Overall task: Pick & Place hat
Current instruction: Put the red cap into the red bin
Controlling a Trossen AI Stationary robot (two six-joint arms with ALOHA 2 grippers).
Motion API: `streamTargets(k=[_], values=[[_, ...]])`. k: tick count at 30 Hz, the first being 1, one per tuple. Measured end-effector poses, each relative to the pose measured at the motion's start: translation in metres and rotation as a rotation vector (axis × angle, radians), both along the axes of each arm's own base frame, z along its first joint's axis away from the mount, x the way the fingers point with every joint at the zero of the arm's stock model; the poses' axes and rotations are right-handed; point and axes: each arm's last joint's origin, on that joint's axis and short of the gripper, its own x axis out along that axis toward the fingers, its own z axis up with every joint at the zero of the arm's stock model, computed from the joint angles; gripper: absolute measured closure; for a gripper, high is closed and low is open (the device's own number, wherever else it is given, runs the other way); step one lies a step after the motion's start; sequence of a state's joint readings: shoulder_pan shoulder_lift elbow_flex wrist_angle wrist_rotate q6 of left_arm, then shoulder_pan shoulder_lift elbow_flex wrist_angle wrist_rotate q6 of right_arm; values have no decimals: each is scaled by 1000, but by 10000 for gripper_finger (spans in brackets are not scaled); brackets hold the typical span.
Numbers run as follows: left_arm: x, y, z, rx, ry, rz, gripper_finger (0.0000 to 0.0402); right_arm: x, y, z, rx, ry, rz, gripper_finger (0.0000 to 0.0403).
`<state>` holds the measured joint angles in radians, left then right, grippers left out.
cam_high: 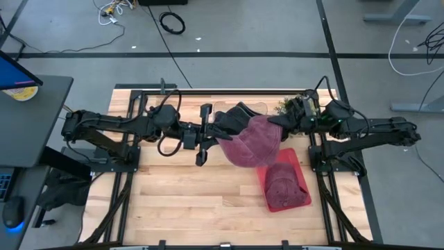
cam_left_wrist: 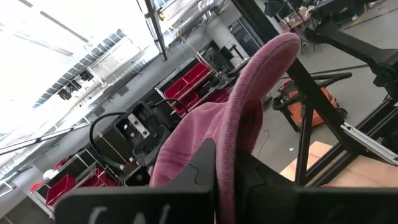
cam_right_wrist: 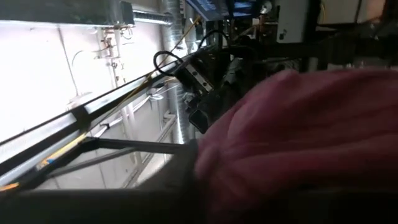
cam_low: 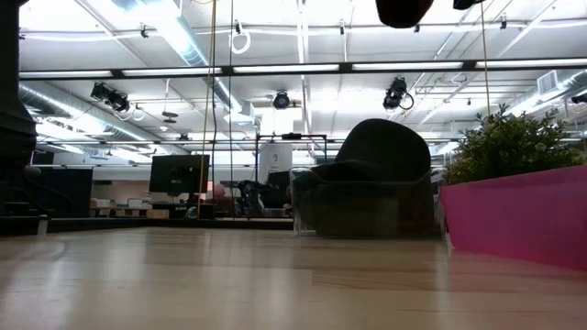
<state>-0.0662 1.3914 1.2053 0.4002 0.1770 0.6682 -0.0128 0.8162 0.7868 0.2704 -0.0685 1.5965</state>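
Observation:
A maroon fleece hat (cam_high: pixel 251 142) hangs in the air above the table's middle, held between both arms. My left gripper (cam_high: pixel 220 135) is at its left side, shut on it; in the left wrist view the hat (cam_left_wrist: pixel 249 106) rises past the fingers. My right gripper (cam_high: pixel 279 123) is at the hat's far right edge, and the hat (cam_right_wrist: pixel 298 130) fills the lower right part of the right wrist view. A second maroon hat (cam_high: pixel 283 182) lies in a pink tray (cam_high: pixel 293 156) below and to the right. In the low view only the undersides of the grippers (cam_low: pixel 404 9) show at the top. My left gripper pinches the hat's folded edge (cam_left_wrist: pixel 227 165) between its two fingers (cam_left_wrist: pixel 199 171), coming level from the table's left. The hat is lifted clear and sags to the right of the fingers. My right gripper is closing on the hat's far right edge (cam_high: pixel 272 127), coming from the table's right; the cloth itself hides the fingertips in the right wrist view.
A black hat (cam_high: pixel 239 114) sits on a clear container (cam_low: pixel 367 215) at the far middle of the table. A small green plant (cam_low: pixel 509 142) stands at the far right, behind the pink tray (cam_low: pixel 514 215). Bare wood lies toward the near and left sides.

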Motion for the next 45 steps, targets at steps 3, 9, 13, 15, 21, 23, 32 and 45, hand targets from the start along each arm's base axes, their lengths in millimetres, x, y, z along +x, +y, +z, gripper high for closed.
streamTargets(k=[3, 9, 13, 15, 21, 23, 32, 45], values=[[0, 1, 0, -5, 5, 27, 390, -1, 0, 5, -50, -58, -12, 387], [1, 5, -1, -80, 18, 168, 360, -3, 0, 9, -79, -101, -14, 389], [1, 10, -1, -185, 22, 320, 337, -8, 0, 12, -103, -119, -31, 393], [1, 12, -1, -253, 21, 375, 325, -11, 0, 13, -112, -130, -39, 393], [0, 13, 1, -446, -3, 368, 266, -19, 0, 16, -137, -143, -50, 396], [0, 14, 1, -473, -7, 399, 240, -22, 0, 17, -145, -150, -62, 396], [-3, 9, 1, -482, -34, 562, 138, -36, -1, 20, -153, -155, -96, 397], [-3, -11, -7, -321, 65, 588, 124, -60, -3, 22, -160, -142, -180, 397]])
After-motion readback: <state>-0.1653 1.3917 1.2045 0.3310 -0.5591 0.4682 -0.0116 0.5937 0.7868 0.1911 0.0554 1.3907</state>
